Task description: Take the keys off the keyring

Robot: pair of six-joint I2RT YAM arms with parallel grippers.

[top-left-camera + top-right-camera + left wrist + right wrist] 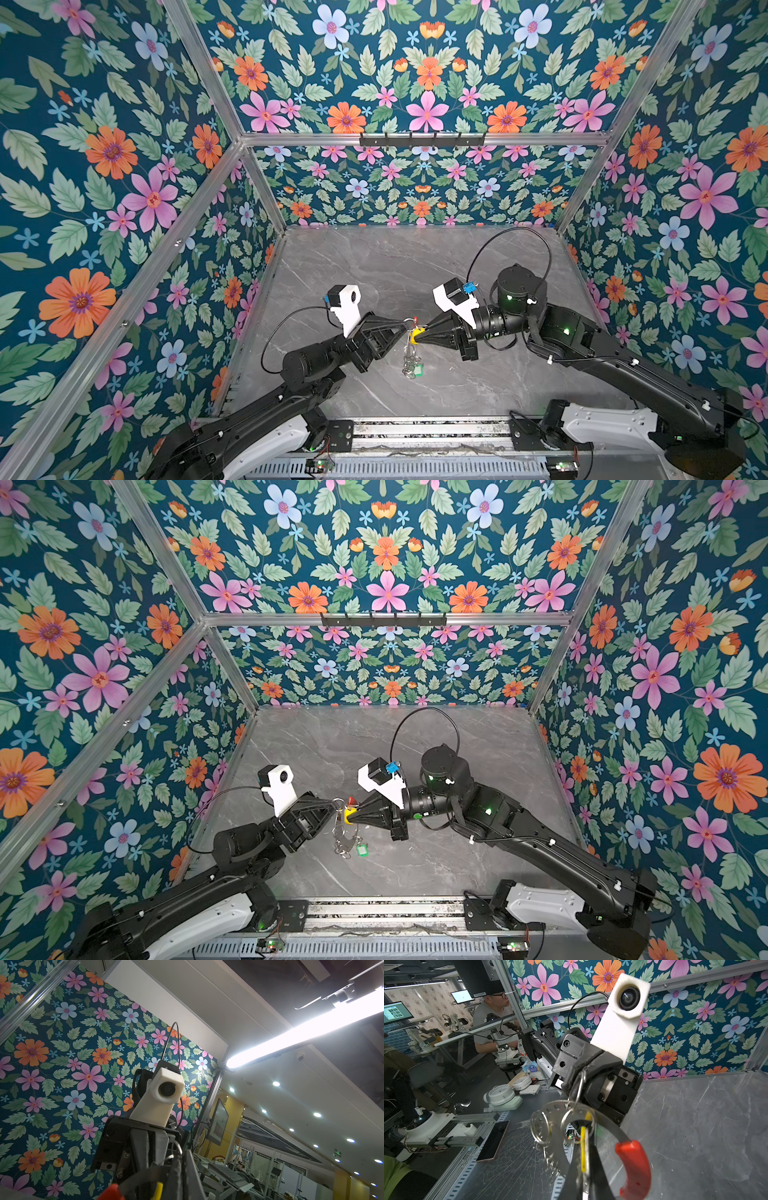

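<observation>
We log both grippers tip to tip above the table (519, 374), fingers fully closed: left gripper (404, 323) pinching a silver ring (581, 1084), right gripper (419, 338) clamped on the yellow tag (416, 332). The keyring (556, 1106) hangs between the two tips, near the table's middle, with its red sleeve (352, 801) at the far side in both top views. The green tag (362, 849) dangles lowest, and we cannot tell whether it touches the table.

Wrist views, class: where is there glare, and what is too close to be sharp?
Left wrist view: the ceiling light tube blows out white; the red sleeve at the edge is blurred. Right wrist view: no glare; the yellow key tag looks smeared.
</observation>
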